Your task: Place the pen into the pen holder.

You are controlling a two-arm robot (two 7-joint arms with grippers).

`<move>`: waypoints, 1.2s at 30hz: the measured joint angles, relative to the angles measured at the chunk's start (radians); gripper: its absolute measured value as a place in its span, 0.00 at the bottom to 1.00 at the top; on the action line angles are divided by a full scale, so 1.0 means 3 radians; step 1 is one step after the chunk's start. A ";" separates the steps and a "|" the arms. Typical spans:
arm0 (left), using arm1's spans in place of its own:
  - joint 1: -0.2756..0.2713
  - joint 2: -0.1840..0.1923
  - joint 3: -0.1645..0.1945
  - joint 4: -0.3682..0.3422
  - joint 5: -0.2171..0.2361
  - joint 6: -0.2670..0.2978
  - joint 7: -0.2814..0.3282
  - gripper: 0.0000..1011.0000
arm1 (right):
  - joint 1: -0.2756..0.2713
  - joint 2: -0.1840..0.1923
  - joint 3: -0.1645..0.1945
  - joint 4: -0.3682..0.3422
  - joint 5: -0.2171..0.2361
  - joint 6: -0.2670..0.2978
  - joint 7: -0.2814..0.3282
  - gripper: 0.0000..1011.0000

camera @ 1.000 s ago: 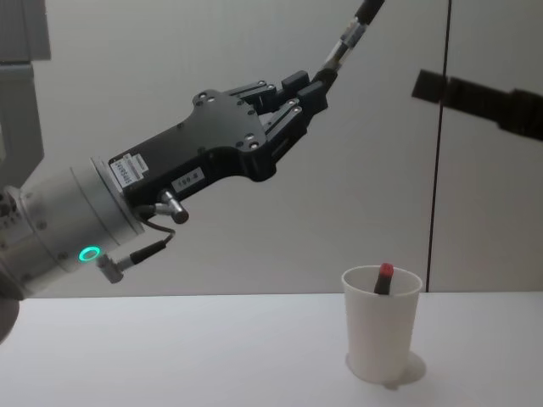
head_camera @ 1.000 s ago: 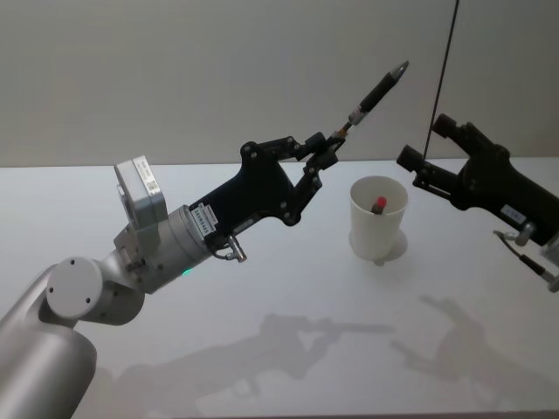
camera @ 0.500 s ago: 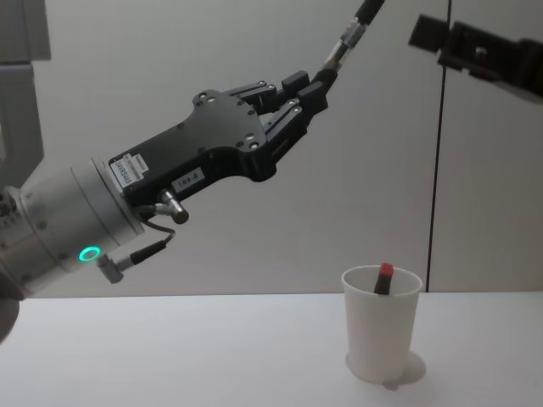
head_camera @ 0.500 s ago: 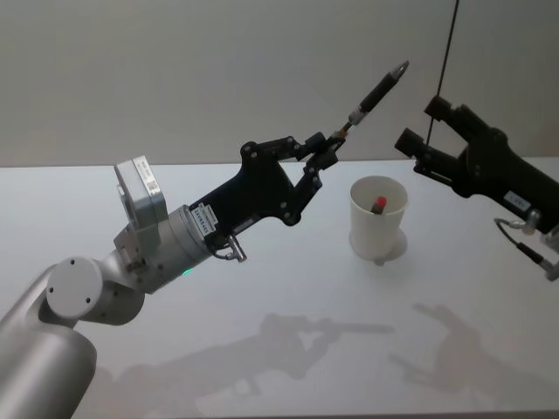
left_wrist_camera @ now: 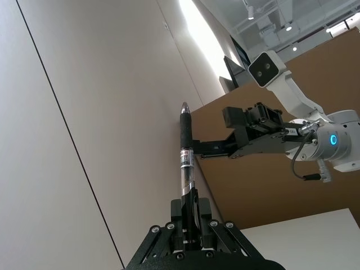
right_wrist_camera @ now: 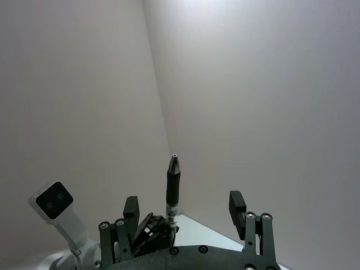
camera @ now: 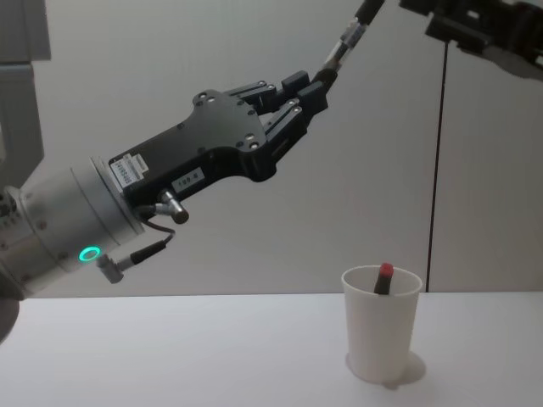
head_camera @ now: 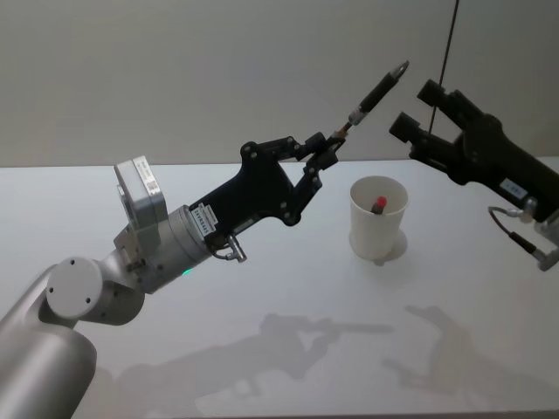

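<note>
Pen up high, open right claw [head_camera: 417, 107] closing in on its tip!
Left claw [head_camera: 325, 155] clamps the slim black-and-clear pen [head_camera: 374, 87] by its tail, axis slanting up-right above the white paper cup holder [head_camera: 377, 219]; right claw's jaws spread, empty.

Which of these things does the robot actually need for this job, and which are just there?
Needed:
pen, gripped by the left pincer
white cup
right pincer, open, near the pen's tip

Just there:
red-tipped pen in the cup
table

The pen [head_camera: 374, 89], black-gripped with a clear lower barrel, is held aloft, tip toward one o'clock. The pen holder [head_camera: 377, 219], a white paper cup, stands upright on the counter [head_camera: 262, 288].
</note>
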 joint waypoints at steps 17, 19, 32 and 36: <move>0.0000 0.0000 0.0000 0.0000 0.0000 0.0000 0.0000 0.18 | 0.0150 -0.0123 -0.0142 0.0084 -0.0011 0.0067 -0.0128 0.92; 0.0000 0.0000 0.0000 0.0000 0.0000 0.0000 0.0000 0.18 | 0.0162 -0.0132 -0.0154 0.0094 -0.0017 0.0074 -0.0137 0.90; 0.0000 0.0000 0.0000 0.0000 0.0000 0.0000 0.0000 0.18 | 0.0205 -0.0179 -0.0248 0.0119 -0.0031 0.0115 -0.0171 0.54; 0.0000 0.0000 0.0000 0.0000 0.0000 0.0000 0.0000 0.18 | 0.0207 -0.0180 -0.0263 0.0110 -0.0023 0.0121 -0.0183 0.38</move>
